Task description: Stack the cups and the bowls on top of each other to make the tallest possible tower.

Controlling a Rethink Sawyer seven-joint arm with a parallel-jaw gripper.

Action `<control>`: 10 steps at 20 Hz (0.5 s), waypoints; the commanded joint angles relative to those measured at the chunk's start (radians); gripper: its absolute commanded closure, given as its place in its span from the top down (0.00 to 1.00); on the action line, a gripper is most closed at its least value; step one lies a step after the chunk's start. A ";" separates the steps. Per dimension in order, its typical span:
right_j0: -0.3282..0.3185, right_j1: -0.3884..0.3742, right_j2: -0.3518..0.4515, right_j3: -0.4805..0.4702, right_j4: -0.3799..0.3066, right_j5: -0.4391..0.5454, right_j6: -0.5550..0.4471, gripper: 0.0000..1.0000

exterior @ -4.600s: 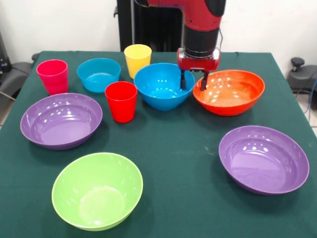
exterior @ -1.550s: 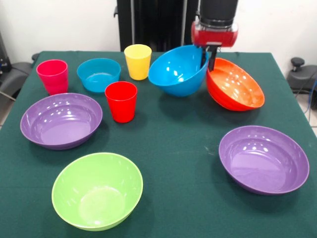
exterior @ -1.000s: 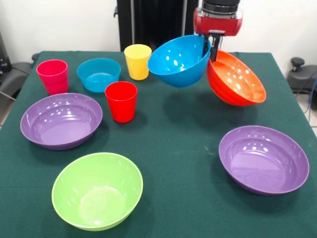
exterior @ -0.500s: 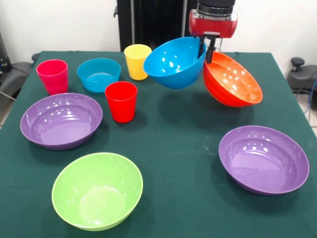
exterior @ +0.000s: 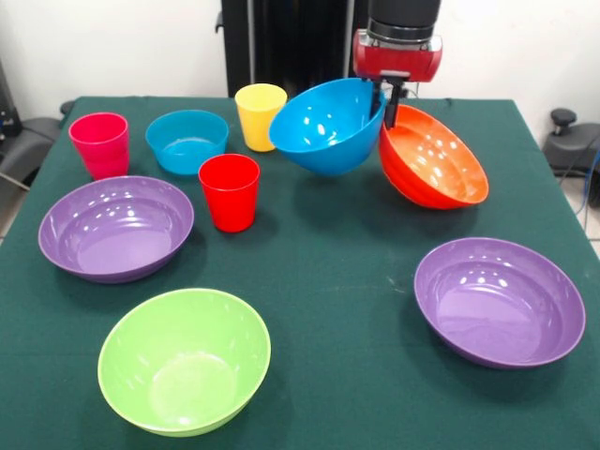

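Deep blue bowl lifted clear of the desk, tilted, rim pinched together with the orange bowl, also tilted steeply. Smaller blue bowl, yellow cup, pink cup upright along the far edge. Red cup upright, mid-desk. Two purple bowls and the lime green bowl rest upright, apart. Nothing stacked.

Six bowls are counted: two purple, one lime green, one orange, one deep blue and one smaller blue. Three cups are counted: red, pink-magenta and yellow.
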 commanded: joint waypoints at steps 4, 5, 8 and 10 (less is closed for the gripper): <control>-0.030 0.060 0.092 0.039 -0.013 -0.090 0.177 1.00; -0.028 0.061 0.090 0.037 -0.013 -0.089 0.176 1.00; -0.024 0.070 0.085 0.030 -0.013 -0.075 0.168 1.00; -0.022 0.087 0.078 0.028 -0.023 -0.111 0.169 1.00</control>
